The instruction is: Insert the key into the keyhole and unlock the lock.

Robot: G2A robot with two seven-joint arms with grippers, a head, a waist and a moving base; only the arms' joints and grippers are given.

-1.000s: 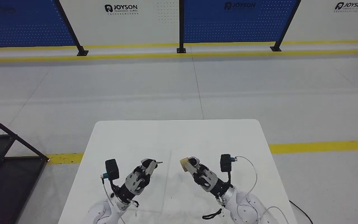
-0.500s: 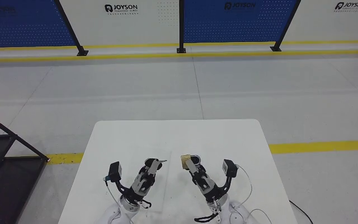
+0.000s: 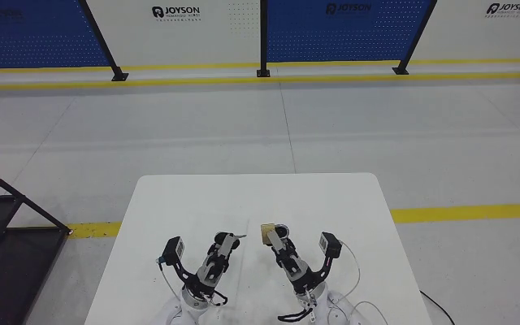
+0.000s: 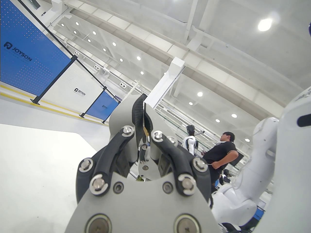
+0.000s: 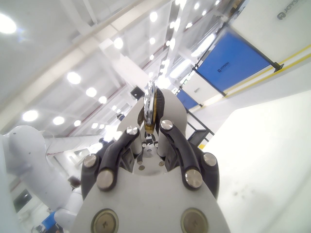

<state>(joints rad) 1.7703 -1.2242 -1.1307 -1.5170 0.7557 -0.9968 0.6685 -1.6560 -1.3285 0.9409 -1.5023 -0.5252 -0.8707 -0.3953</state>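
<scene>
I hold the left gripper (image 4: 143,107) pressed together on the key (image 3: 232,236), whose thin blade projects past the fingertips toward the other hand. The right gripper (image 5: 153,103) pinches the brass padlock (image 5: 148,109) edgewise between its pads, a small gap beyond the key tip, both over the white table (image 3: 244,195). I judge the key light, stiff and slippery: grip the bow flat, blade free. The padlock looks heavier and rigid: clamp the body, not the shackle. Which face carries the keyhole I cannot tell.
</scene>
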